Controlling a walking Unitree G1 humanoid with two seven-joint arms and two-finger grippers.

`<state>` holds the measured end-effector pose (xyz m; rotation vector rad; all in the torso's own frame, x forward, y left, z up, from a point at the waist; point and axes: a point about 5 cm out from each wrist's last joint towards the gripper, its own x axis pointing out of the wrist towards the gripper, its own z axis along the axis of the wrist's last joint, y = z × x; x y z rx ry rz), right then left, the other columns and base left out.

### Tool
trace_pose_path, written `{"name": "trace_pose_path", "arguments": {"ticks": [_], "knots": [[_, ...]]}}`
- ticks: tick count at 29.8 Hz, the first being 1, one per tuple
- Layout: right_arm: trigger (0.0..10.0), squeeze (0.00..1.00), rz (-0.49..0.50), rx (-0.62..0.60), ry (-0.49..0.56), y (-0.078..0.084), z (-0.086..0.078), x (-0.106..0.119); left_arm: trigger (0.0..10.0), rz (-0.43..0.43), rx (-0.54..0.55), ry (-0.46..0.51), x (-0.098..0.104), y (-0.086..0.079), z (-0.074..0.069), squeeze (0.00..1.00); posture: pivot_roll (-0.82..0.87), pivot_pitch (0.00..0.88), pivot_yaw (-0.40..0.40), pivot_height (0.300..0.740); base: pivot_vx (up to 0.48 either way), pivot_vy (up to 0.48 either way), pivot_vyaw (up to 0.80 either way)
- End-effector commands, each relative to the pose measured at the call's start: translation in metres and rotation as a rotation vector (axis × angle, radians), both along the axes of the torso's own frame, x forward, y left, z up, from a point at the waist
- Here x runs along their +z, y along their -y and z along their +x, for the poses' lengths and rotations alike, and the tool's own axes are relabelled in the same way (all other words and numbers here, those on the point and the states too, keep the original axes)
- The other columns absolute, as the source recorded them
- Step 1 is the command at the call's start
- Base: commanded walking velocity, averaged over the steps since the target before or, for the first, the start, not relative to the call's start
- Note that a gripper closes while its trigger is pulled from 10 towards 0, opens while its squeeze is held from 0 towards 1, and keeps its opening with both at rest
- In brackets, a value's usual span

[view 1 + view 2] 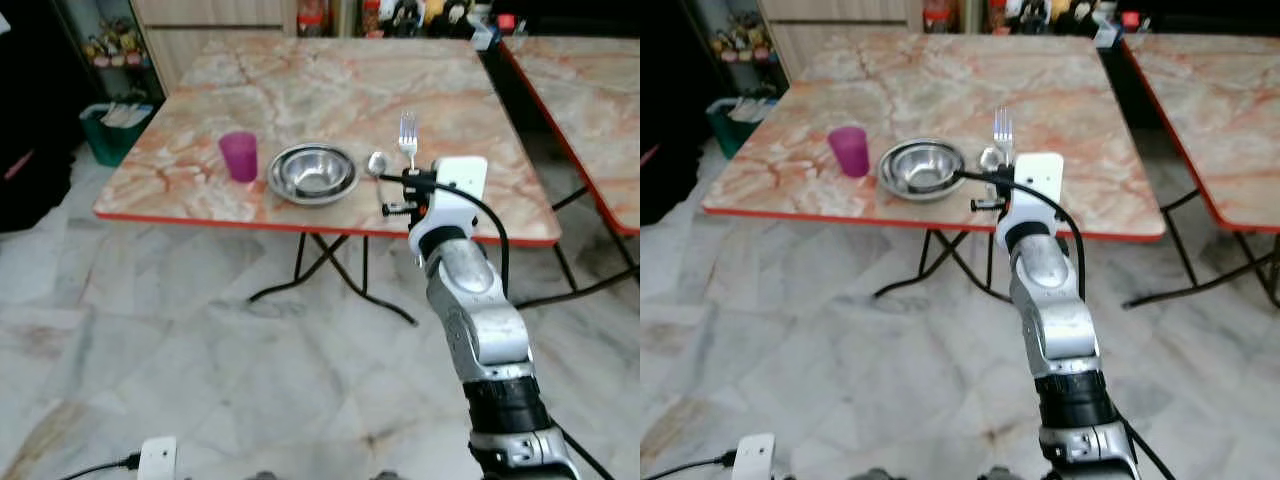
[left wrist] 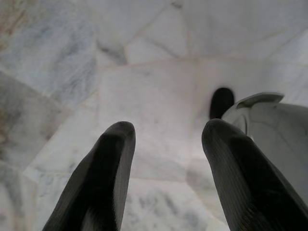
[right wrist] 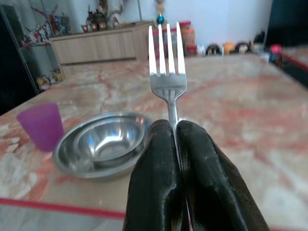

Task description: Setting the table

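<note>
On the pink marble counter (image 1: 300, 90) sits a shiny steel bowl (image 1: 313, 172). The right end effector (image 3: 174, 139) pinches the thin, stiff, slippery silver fork (image 3: 167, 72) by its handle.

Right gripper (image 3: 174, 132) sits at the counter's (image 1: 300, 90) near edge, fingers (image 3: 154, 178) pinched on the fork (image 3: 167, 72). Ahead and to its left, the steel bowls (image 1: 313, 172) and purple cup (image 1: 239, 156) block the way, spoon (image 1: 377, 162) just beside the bowls. The far counter and right side lie open.
</note>
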<state>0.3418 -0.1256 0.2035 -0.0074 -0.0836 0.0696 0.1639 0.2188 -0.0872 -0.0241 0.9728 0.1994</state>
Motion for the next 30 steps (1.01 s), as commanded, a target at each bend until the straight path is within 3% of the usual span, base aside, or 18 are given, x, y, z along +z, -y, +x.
{"name": "trace_pose_path", "arguments": {"ticks": [1, 13, 19, 30], "knots": [[10.0, 0.00, 0.002, -0.005, 0.017, 0.0004, -0.0001, 0.0049, 10.0, -0.001, -0.001, -0.008, -0.0015, -0.0004, -0.0040, 0.00, 0.03, 0.159, 0.022, 0.711, 0.000, 0.000, 0.00], [10.0, 0.00, 0.001, -0.011, 0.003, 0.0009, 0.0004, 0.0037, 10.0, 0.005, -0.001, -0.005, -0.0012, 0.0004, -0.0026, 0.00, 0.03, 0.168, 0.021, 0.711, 0.000, 0.000, -0.08], [10.0, 0.00, -0.001, -0.012, 0.003, 0.0009, 0.0006, 0.0038, 10.0, 0.005, -0.003, -0.004, -0.0010, 0.0002, -0.0023, 0.00, 0.03, 0.168, 0.020, 0.711, 0.250, 0.000, -0.76], [10.0, 0.00, -0.006, -0.015, 0.001, 0.0018, 0.0010, 0.0036, 10.0, 0.002, -0.002, -0.005, -0.0017, 0.0023, -0.0031, 0.00, 0.03, 0.168, 0.014, 0.711, 0.255, 0.000, 0.00]]}}
